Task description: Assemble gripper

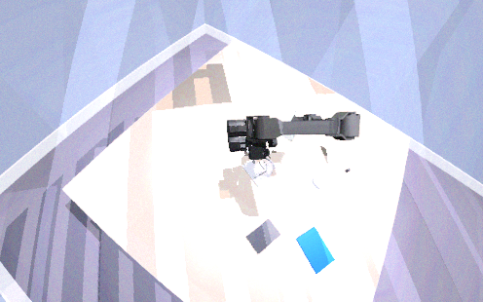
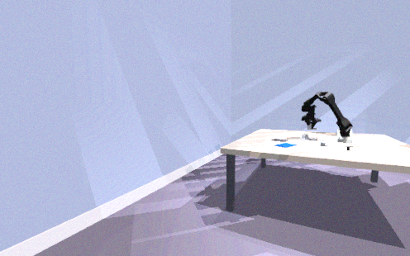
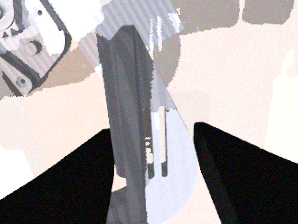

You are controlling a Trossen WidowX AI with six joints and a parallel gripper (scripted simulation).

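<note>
My gripper is raised above the table, shut on a grey slotted part that looks like the housing plate. The plate stands nearly edge-on between the black fingers, one broad face showing two narrow slots. The pale gripper base lies below; in the wrist view it is at the top left, off to the side of the held plate. Toothed and rounded shapes and pins show on it there, cut off by the frame edge. Whether both jaws are seated and their teeth mesh cannot be told.
A blue rectangle and a grey rectangle lie towards the lower part of the overhead view. A small dark thing lies to the right of the base. A pale thing lies between them.
</note>
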